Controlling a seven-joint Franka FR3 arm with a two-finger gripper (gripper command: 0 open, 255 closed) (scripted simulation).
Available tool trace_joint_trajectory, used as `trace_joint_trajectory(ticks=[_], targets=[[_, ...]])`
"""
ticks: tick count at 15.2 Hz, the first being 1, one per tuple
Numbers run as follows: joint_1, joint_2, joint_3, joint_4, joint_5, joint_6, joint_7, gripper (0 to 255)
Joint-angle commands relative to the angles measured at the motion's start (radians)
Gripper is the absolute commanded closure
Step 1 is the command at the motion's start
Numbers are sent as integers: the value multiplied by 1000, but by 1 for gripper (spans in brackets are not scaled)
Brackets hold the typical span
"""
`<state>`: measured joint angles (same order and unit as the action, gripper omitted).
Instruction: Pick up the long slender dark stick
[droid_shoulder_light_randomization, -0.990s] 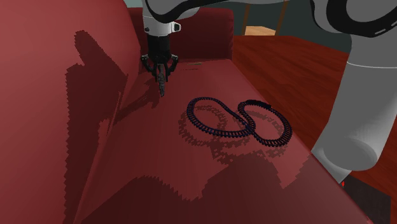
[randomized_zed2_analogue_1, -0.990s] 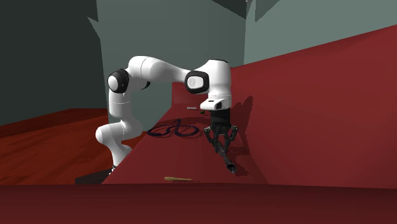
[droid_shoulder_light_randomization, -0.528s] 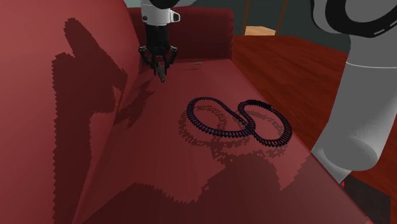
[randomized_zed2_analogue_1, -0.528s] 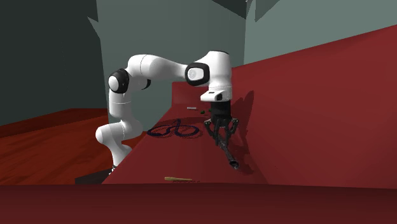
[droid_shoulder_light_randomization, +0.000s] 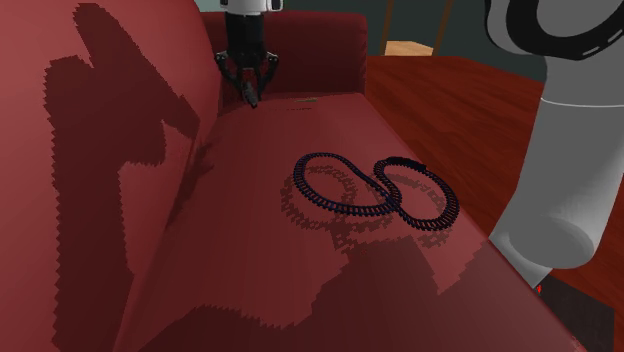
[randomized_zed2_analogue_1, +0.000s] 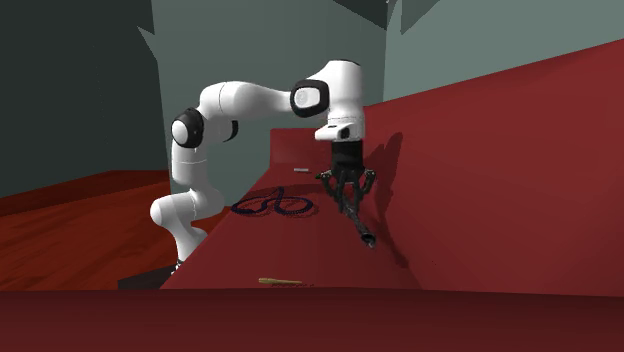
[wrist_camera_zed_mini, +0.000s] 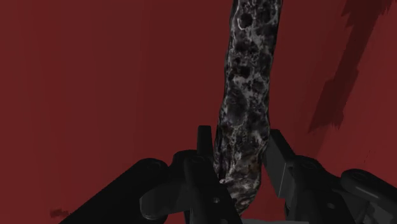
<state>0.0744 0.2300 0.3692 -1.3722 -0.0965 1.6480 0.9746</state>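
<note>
Dark red sofa (droid_shoulder_light_randomization: 300, 260): long flat seat, backrest rising along the shoulder view's left, an armrest closing the end away from the stand. Beside the sofa, on the side opposite the backrest, reddish wooden floor (droid_shoulder_light_randomization: 450, 100). White arm (droid_shoulder_light_randomization: 560, 150) reaching from a stand beside the sofa's front edge over the length of the seat toward the armrest end, bent in an arch above the seat in the second exterior view. Looped dark toy track (droid_shoulder_light_randomization: 375, 185) flat on the sofa's seat about midway along, nearer the front edge, well apart from the backrest. Black gripper (droid_shoulder_light_randomization: 248, 92) pointing down over the sofa's armrest end, close to the backrest, well above the seat. Fingers (wrist_camera_zed_mini: 203, 146) closed against both sides of the dark stick (wrist_camera_zed_mini: 248, 76), clamping its upper end. Surface mottled grey-black and rough, shape long and slender, hanging at a slant below the fingers, lower end raised off the sofa's seat just in front of the backrest. Small tan sliver (randomized_zed2_analogue_1: 280, 282) lying on the seat near the sofa's armrest, apart from the rest.
</note>
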Motion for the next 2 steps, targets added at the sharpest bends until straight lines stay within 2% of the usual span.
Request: trace_joint_trajectory(ticks=[1, 2], targets=[[2, 7, 0, 29, -3, -22, 0, 255], [2, 7, 0, 28, -3, -22, 0, 255]])
